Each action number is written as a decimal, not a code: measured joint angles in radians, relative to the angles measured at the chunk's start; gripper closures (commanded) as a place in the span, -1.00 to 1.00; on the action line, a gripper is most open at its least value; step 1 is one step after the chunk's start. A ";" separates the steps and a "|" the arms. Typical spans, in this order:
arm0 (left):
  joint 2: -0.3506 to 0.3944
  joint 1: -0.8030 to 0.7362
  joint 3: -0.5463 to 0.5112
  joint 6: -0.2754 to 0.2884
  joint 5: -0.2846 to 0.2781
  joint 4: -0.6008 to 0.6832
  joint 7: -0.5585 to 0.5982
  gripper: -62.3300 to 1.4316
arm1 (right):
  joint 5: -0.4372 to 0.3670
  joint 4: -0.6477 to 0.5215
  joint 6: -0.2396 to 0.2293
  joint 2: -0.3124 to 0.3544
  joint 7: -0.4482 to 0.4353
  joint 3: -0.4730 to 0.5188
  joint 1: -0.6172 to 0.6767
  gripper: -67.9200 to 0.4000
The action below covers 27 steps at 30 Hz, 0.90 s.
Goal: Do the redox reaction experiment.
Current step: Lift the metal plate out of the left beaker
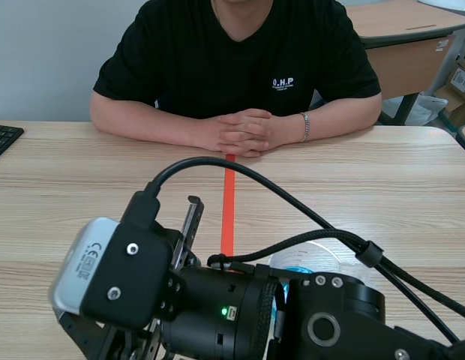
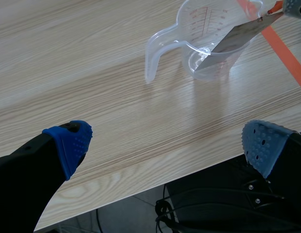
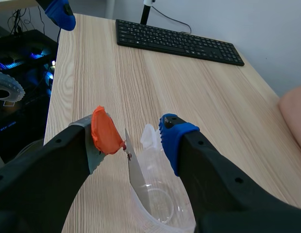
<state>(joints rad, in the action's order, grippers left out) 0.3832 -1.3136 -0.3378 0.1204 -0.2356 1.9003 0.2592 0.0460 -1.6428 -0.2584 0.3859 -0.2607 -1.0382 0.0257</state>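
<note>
The light wood-grain table carries 1 clear measuring cup, standing upright near the robot's edge, just beside the orange-red tape line on the tabletop. 1 black keyboard lies well apart from the cup. At the far edge, a person's clasped hands and forearms rest on the wood.

Bright even light w/ soft shadows

There was one clear measuring cup ahead of the left gripper. One metal strip stood in it, under the right gripper. One keyboard lay far ahead of that gripper. One person sat opposite.
</note>
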 measured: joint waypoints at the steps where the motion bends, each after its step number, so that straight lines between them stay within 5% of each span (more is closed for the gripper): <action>1: 0.000 0.000 0.000 0.000 0.000 0.000 0.000 -1.00 | 0.000 0.000 0.000 0.000 0.000 0.000 0.000 0.45; 11: 0.000 0.000 -0.015 0.000 0.000 0.000 0.000 -1.00 | 0.000 0.000 0.000 0.000 0.000 0.000 0.000 0.66; 16: 0.002 0.000 -0.021 0.000 0.000 0.000 0.000 -1.00 | 0.000 0.000 0.000 0.000 0.000 0.000 0.000 0.93; 27: 0.002 0.000 -0.021 0.000 0.000 0.000 0.000 -1.00 | 0.000 0.000 0.000 0.000 -0.011 0.001 0.000 0.94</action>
<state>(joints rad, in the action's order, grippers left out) 0.3851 -1.3136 -0.3584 0.1200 -0.2356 1.9003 0.2592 0.0460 -1.6428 -0.2584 0.3859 -0.2714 -1.0370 0.0261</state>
